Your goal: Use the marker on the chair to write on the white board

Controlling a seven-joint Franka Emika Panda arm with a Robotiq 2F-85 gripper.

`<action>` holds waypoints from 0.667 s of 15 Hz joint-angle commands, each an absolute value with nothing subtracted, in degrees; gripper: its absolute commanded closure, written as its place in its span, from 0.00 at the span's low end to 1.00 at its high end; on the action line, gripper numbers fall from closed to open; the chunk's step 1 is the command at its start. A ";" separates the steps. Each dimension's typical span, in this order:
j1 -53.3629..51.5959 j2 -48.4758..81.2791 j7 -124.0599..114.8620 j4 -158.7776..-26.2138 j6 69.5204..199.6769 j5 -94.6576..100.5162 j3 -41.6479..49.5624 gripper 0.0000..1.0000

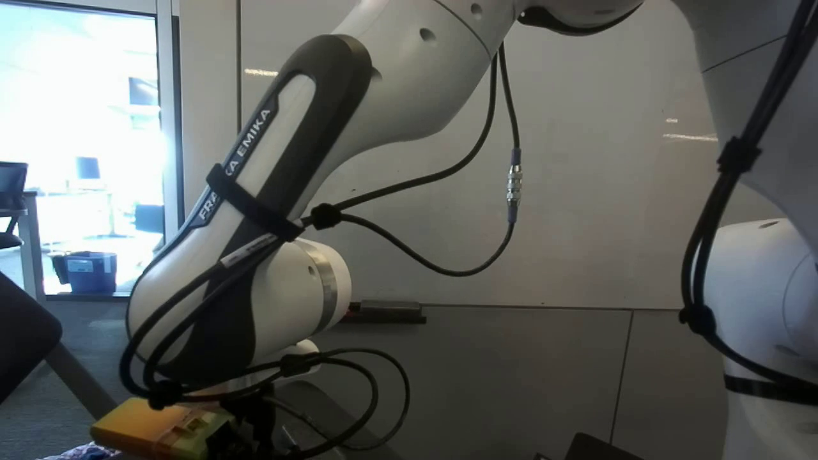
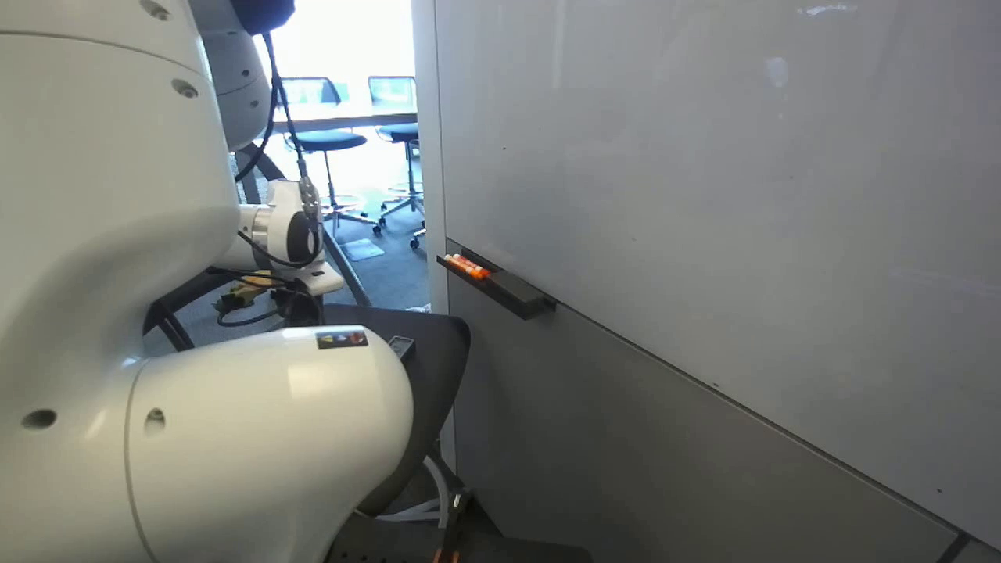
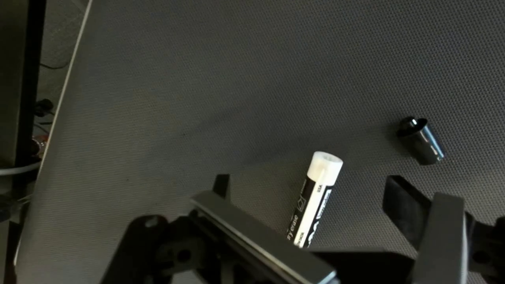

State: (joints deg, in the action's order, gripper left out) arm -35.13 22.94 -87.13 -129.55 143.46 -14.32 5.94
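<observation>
Glossy white board (image 2: 704, 180) spreads across much of the background in both exterior views, with bright glass (image 1: 83, 121) at 10 o'clock in an exterior view. Dark grey and woven, the chair (image 3: 189, 98) fills most of the wrist view, and on it lies the marker (image 3: 317, 201), black-labelled with a white end. Seen from the wrist, the fingers (image 3: 444, 236) reach in from 6 o'clock and stand spread wide; the marker shows in the gap, roughly midway, with bare weave visible toward 9 and 3 o'clock. Its long axis runs from about 7 o'clock to 1 o'clock, white end toward 1, its lower end out of sight behind the fingers. That sets it nearly crosswise to their closing line, so a straight squeeze should suit; whether they are low enough to catch it, I cannot tell. At 2 o'clock from the marker, and apart from it, lies a small black cylinder (image 3: 420, 142), perhaps its cap. An exterior view shows the arm (image 1: 409, 96) rising at 3 o'clock, bending over near 1, then sloping down to a wrist folded low at 8 o'clock.
</observation>
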 commanded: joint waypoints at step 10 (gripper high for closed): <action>-24.35 27.49 -89.82 -130.67 153.88 -9.62 -1.35 0.00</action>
State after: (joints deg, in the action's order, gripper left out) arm -25.31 26.66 -87.63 -129.92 150.35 -11.52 -0.67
